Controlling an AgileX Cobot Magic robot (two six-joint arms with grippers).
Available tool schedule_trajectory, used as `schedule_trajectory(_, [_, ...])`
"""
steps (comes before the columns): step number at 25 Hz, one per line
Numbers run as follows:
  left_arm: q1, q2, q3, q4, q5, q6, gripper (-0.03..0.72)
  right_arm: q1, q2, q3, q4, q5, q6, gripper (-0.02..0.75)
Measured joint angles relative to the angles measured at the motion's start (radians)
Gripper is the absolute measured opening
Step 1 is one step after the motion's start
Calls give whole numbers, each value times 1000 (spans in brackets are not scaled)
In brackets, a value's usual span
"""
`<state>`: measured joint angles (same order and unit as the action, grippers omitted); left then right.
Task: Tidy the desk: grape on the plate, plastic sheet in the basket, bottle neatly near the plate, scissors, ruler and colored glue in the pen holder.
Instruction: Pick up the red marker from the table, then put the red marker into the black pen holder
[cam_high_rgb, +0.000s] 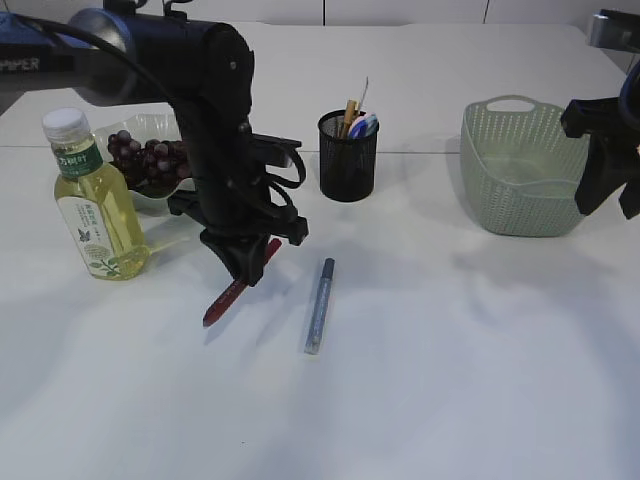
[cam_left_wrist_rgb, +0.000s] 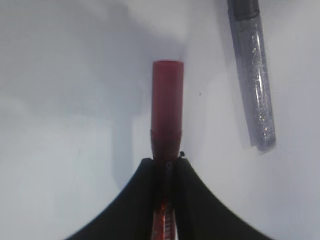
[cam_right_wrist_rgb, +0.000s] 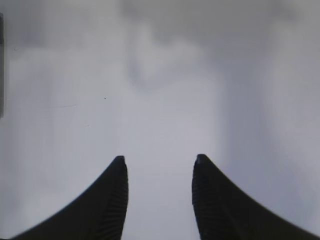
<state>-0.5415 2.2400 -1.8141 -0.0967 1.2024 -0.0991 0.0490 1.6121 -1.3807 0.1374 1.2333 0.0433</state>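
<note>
My left gripper (cam_high_rgb: 244, 272) is shut on a red glue pen (cam_high_rgb: 226, 299), holding it tilted above the table; the pen's cap (cam_left_wrist_rgb: 167, 107) sticks out past the jaws (cam_left_wrist_rgb: 167, 162). A silver glitter glue pen (cam_high_rgb: 320, 305) lies on the table just right of it, also seen in the left wrist view (cam_left_wrist_rgb: 255, 95). The black mesh pen holder (cam_high_rgb: 347, 157) holds several items. Grapes (cam_high_rgb: 150, 158) lie on the clear plate (cam_high_rgb: 150, 200). A yellow drink bottle (cam_high_rgb: 93, 205) stands left of the plate. My right gripper (cam_right_wrist_rgb: 160, 162) is open and empty above the table.
A green basket (cam_high_rgb: 520, 180) stands at the right, with the right arm (cam_high_rgb: 605, 160) beside it. The table is white.
</note>
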Motion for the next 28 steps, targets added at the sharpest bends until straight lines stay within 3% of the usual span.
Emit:
schedule_trajectory(3, [0, -79, 124, 1, -102, 0, 77, 0, 0, 0, 0, 0, 0, 349])
schedule_trajectory(12, [0, -258, 509, 39, -694, 2, 77, 0, 0, 0, 0, 0, 0, 349])
schedule_trajectory(18, [0, -262, 538, 63, -973, 2, 77, 0, 0, 0, 0, 0, -2, 349])
schedule_trajectory(28, [4, -262, 539, 86, -1613, 2, 78, 0, 0, 0, -4, 0, -4, 349])
